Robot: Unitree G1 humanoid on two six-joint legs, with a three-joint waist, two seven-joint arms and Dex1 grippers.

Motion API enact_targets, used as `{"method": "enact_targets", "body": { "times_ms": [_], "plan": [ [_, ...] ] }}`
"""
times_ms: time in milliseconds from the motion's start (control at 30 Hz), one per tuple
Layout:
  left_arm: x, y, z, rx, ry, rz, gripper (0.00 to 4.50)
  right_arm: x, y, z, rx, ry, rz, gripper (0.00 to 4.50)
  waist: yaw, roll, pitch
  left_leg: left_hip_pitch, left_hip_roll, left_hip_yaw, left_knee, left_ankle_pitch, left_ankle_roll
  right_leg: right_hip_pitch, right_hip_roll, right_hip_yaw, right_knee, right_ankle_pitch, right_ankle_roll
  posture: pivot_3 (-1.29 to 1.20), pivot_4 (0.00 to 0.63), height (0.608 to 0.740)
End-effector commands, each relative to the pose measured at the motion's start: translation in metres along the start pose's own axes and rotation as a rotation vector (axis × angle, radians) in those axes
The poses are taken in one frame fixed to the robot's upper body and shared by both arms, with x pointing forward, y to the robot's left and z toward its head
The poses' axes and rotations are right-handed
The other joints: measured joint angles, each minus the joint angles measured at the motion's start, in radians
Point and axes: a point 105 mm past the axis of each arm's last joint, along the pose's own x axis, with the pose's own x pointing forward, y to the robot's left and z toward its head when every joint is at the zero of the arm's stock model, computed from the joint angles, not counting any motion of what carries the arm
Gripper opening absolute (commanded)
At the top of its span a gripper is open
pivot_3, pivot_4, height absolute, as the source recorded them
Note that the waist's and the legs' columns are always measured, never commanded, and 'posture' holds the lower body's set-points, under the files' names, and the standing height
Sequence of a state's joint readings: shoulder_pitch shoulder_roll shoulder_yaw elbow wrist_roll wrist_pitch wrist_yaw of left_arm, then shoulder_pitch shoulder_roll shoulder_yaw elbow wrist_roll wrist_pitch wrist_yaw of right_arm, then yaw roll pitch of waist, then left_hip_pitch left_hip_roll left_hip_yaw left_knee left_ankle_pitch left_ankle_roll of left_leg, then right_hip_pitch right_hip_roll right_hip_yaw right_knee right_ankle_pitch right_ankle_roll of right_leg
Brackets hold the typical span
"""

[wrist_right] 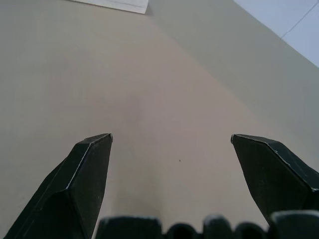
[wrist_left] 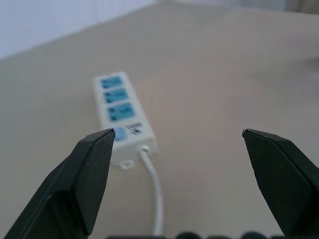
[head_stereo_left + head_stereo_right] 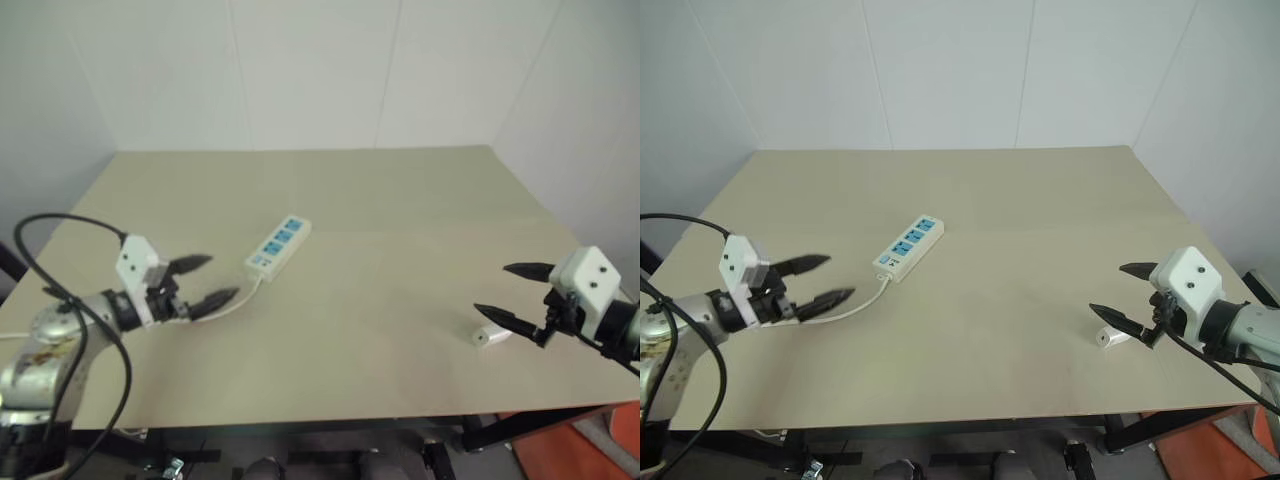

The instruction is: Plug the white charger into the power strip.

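Observation:
The power strip [image 3: 279, 244] lies flat on the beige table [image 3: 400, 200], left of centre, with three blue socket faces and a thin white cord [image 3: 240, 298] trailing from its near end. My left gripper [image 3: 206, 281] hovers open just short of that cord end, pointing at the power strip [image 2: 118, 110]. The white charger [image 3: 491, 334] lies on its side near the table's front right. My right gripper [image 3: 506, 292] is open above and just beside the charger, with nothing between its fingers [image 1: 84, 174].
White walls close the table's far side and right side. A black cable [image 3: 70, 300] loops over my left arm. An orange object [image 3: 590, 440] sits below the table's front right corner.

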State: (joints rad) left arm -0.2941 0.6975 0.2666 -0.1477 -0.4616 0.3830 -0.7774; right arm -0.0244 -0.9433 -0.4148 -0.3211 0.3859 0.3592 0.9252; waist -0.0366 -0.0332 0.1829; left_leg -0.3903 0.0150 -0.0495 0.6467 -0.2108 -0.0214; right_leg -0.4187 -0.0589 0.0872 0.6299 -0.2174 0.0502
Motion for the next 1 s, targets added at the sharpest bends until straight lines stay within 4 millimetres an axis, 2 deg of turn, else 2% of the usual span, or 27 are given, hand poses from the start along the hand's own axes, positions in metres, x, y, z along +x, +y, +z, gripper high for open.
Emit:
{"method": "enact_targets", "body": {
  "times_ms": [33, 333, 567, 667, 800, 1000],
  "plan": [
    [0.022, 0.007, 0.004, 0.038, -0.049, 0.118, 4.46, 0.001, -0.009, 0.012, -0.042, -0.034, -0.039, 4.50, 0.000, -0.001, 0.000, 0.000, 0.000, 0.000, 0.000, 0.000, 0.000, 0.000, 0.000, 0.000, 0.000, 0.000, 0.000, 0.00, 0.150, 0.740],
    [0.078, 0.003, -0.020, -0.075, -0.074, 0.220, 4.46, 0.013, -0.004, 0.019, -0.035, -0.080, -0.016, 4.50, 0.000, -0.001, -0.001, -0.001, -0.001, 0.000, 0.001, 0.000, 0.000, 0.000, 0.000, 0.001, 0.000, 0.001, 0.001, 0.00, 0.150, 0.740],
    [0.109, 0.002, -0.040, -0.106, -0.048, 0.220, 4.46, 0.018, -0.002, 0.024, -0.041, -0.101, -0.007, 4.50, -0.001, -0.002, -0.001, -0.002, -0.001, 0.000, 0.003, 0.000, 0.000, 0.000, 0.000, 0.001, -0.001, 0.002, 0.002, 0.00, 0.150, 0.740],
    [0.116, 0.005, -0.045, -0.118, -0.042, 0.229, 4.46, 0.017, -0.002, 0.025, -0.041, -0.103, -0.010, 4.50, -0.001, -0.002, -0.001, -0.003, -0.002, 0.000, 0.003, 0.000, 0.000, -0.001, 0.000, 0.001, -0.001, 0.002, 0.002, 0.00, 0.150, 0.740],
    [0.123, -0.005, -0.065, -0.090, 0.026, 0.179, 4.46, 0.016, 0.001, 0.028, -0.042, -0.118, -0.006, 4.50, -0.002, -0.002, -0.001, -0.002, -0.002, 0.000, 0.003, 0.000, 0.000, -0.001, 0.000, 0.002, -0.001, 0.002, 0.002, 0.00, 0.150, 0.740],
    [0.125, -0.007, -0.076, -0.088, 0.050, 0.181, 4.46, 0.014, 0.004, 0.031, -0.038, -0.135, 0.000, 4.50, -0.001, -0.002, -0.001, -0.003, -0.002, 0.000, 0.003, 0.000, 0.000, -0.001, 0.000, 0.001, -0.001, 0.002, 0.002, 0.00, 0.150, 0.740]
  ]
}}
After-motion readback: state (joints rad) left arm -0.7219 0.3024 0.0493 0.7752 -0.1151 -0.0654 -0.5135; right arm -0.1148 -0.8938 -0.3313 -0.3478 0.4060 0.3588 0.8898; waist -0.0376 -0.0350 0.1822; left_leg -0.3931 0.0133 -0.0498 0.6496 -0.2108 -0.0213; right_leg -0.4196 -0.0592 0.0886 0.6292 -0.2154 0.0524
